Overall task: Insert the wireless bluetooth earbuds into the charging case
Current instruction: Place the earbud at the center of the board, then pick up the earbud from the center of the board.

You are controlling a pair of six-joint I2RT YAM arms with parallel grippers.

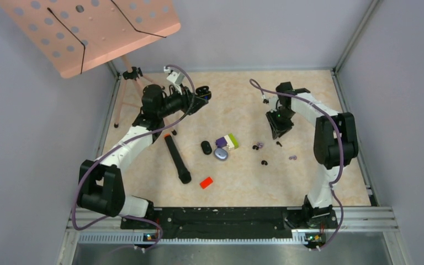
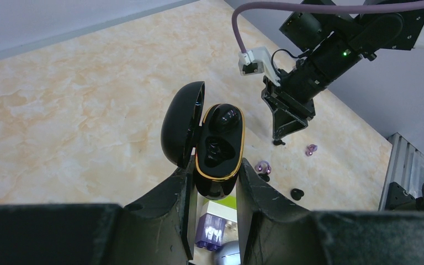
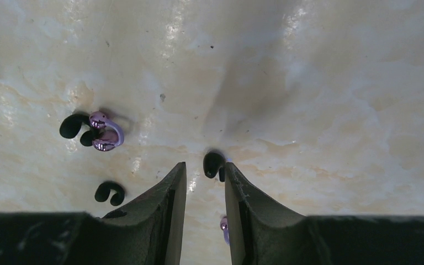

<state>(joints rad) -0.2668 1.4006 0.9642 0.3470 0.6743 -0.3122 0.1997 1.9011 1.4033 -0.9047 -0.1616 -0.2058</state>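
My left gripper (image 1: 203, 95) (image 2: 212, 168) is raised at the back left, shut on a glossy black charging case (image 2: 219, 146) with a gold rim. The case's lid stands open to the left. Whether its sockets hold anything I cannot tell. My right gripper (image 1: 279, 132) (image 3: 205, 168) points down at the table, open, with nothing between its fingers. A black earbud (image 3: 214, 164) (image 1: 279, 143) lies just beyond the right fingertip. More earbuds lie loose: a purple one (image 3: 106, 132) touching a black one (image 3: 72, 126), another black one (image 3: 110, 192) (image 1: 264, 163), and a purple one (image 1: 292, 157).
Mid-table lie a closed black case (image 1: 206, 147), a grey-blue case (image 1: 221, 154), a purple, white and lime block (image 1: 227, 142), a red block (image 1: 206, 182) and a long black cylinder (image 1: 176, 160). A pink perforated board (image 1: 88, 27) on a stand overhangs the back left corner.
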